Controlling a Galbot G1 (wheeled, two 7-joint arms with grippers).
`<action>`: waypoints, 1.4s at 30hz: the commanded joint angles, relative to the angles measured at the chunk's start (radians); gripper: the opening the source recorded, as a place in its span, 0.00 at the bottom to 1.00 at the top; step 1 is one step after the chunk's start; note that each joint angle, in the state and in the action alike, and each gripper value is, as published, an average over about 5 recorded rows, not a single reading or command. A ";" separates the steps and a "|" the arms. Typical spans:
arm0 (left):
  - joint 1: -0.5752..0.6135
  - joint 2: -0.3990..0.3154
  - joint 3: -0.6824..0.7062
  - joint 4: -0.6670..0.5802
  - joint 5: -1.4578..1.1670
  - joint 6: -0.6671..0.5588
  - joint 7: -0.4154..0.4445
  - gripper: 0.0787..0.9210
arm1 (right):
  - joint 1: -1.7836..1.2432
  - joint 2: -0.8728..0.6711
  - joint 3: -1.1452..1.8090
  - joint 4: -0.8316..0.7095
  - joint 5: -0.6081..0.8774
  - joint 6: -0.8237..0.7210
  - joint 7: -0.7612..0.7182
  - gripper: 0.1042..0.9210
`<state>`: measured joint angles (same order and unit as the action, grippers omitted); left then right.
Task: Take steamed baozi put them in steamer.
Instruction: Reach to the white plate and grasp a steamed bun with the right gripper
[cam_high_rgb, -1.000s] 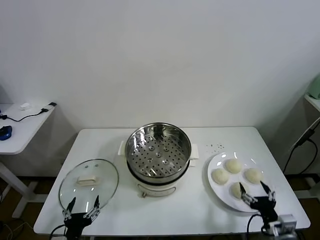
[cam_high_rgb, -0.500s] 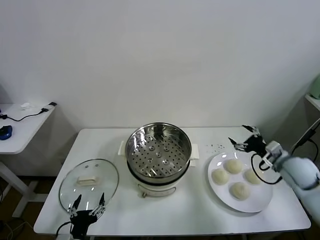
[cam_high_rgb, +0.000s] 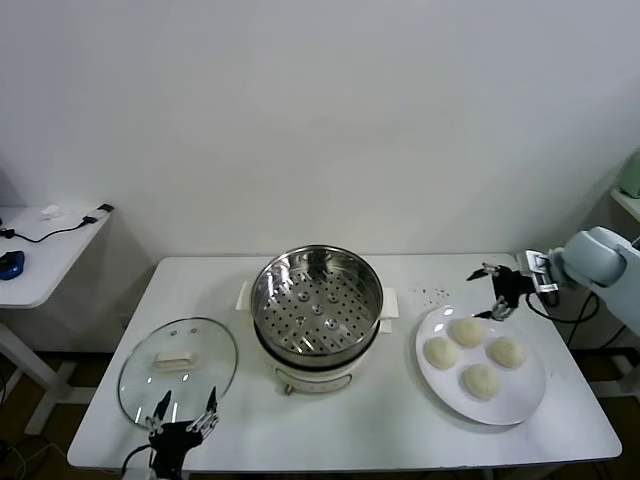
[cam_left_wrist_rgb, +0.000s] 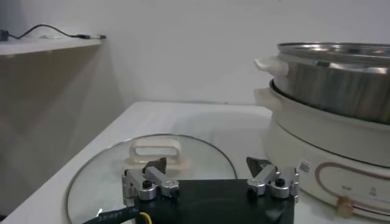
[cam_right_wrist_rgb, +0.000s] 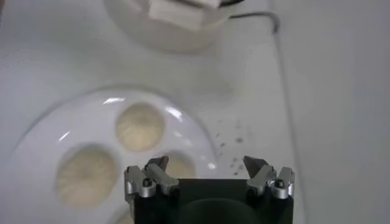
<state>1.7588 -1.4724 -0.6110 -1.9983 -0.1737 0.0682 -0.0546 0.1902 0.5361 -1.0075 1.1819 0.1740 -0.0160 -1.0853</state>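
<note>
Four pale baozi (cam_high_rgb: 467, 331) lie on a white plate (cam_high_rgb: 520, 397) at the table's right. The steel steamer (cam_high_rgb: 317, 308) stands empty on its white base at the table's middle. My right gripper (cam_high_rgb: 494, 290) is open and empty, hovering above the plate's far edge, right of the steamer. In the right wrist view its open gripper (cam_right_wrist_rgb: 207, 167) is over the plate (cam_right_wrist_rgb: 36, 141), with baozi (cam_right_wrist_rgb: 140, 126) beyond its tips. My left gripper (cam_high_rgb: 183, 421) is open and empty at the front edge, by the glass lid (cam_high_rgb: 178, 368).
The glass lid (cam_left_wrist_rgb: 97, 176) with its white handle lies flat left of the steamer (cam_left_wrist_rgb: 341, 79). A side table (cam_high_rgb: 40, 250) with cables stands to the far left. Dark specks (cam_high_rgb: 432, 294) mark the table behind the plate.
My right gripper has swung from the table's front edge by the plate up to behind the plate's far edge. My left gripper has shifted slightly to the right.
</note>
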 joint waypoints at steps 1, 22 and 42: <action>-0.009 -0.012 -0.005 0.006 0.005 0.000 0.001 0.88 | 0.208 0.096 -0.349 -0.126 0.008 -0.052 -0.073 0.88; -0.010 -0.036 0.007 0.023 0.047 -0.014 0.000 0.88 | -0.024 0.245 -0.152 -0.238 -0.013 -0.115 0.038 0.88; -0.001 -0.041 0.013 0.017 0.074 -0.019 -0.005 0.88 | -0.030 0.250 -0.096 -0.237 -0.064 -0.115 0.046 0.69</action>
<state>1.7543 -1.5118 -0.5980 -1.9755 -0.1076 0.0509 -0.0580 0.1543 0.7888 -1.1127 0.9266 0.1159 -0.1259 -1.0394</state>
